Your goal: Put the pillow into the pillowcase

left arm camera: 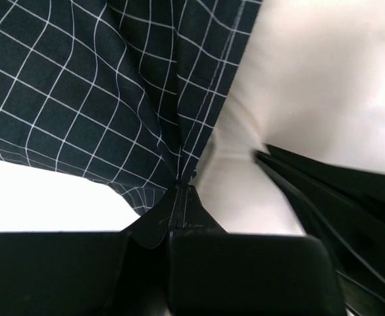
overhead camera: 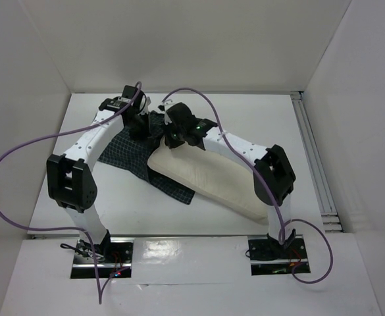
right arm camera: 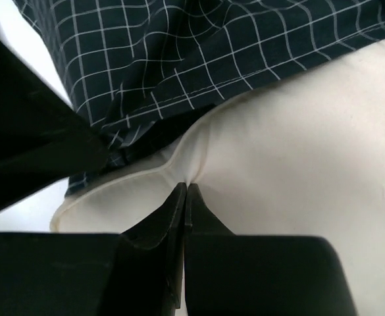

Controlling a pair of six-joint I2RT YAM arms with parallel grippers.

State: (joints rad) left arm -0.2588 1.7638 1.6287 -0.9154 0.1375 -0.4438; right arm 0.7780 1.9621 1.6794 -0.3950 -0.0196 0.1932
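From above: the plump cream-white rectangular pillow [overhead camera: 212,181] lies diagonally, its far end on the dark navy white-checked cloth pillowcase [overhead camera: 128,155]; the white table [overhead camera: 146,214] leaves room on every side. Left wrist: the left gripper [left arm camera: 181,189] pinches a pillowcase fold; the thin cloth could slip free. Right wrist: the right gripper [right arm camera: 186,189] clamps the pillow's seamed corner beside the hem; pushing may bunch the opening.

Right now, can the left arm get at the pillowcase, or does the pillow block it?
Looks like yes: the left tool is shut on a fold of the pillowcase, right beside the pillow, with nothing between tool and cloth.
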